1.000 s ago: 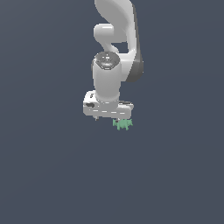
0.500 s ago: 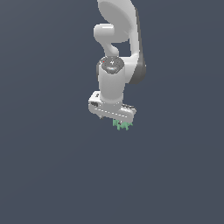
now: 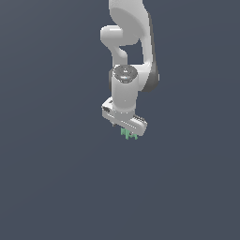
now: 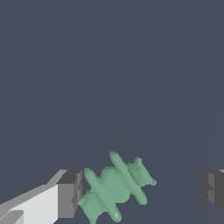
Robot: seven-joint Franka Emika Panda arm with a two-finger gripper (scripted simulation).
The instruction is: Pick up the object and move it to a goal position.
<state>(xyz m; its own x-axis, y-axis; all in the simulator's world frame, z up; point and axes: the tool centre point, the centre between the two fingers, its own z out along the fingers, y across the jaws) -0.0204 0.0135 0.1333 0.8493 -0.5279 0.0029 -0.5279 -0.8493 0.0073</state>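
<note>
**A:** Start with the exterior view. What do you have there?

**B:** You see the white arm (image 3: 129,56) reaching down from the top of the frame, wrist turned so the gripper (image 3: 126,127) points downward. The object (image 3: 129,134) shows only as a small mint-green bit with jagged edges peeking out under the hand, narrower than the hand itself. Around it you get nothing but a flat, dark slate-blue ground (image 3: 51,178), with no edge or corner to place things by.

**A:** Can you read the jaws from there?

**B:** No, the hand hides the fingers in that view. Go to the wrist view.

**A:** And there?

**B:** Your object (image 4: 114,187) fills out: a mint-green spool-like body with several thin raised discs or fins across it and stubby prongs at both ends, lying tilted. Behind it is the same plain slate-blue ground (image 4: 109,65).

**A:** Where does it sit against the jaws?

**B:** The gripper (image 4: 142,190) stands with its jaws wide apart. The object lies between the fingers, just beside one grey pad (image 4: 70,194), possibly touching it, and well apart from the other pad (image 4: 213,189). You have no clamp on it.
</note>
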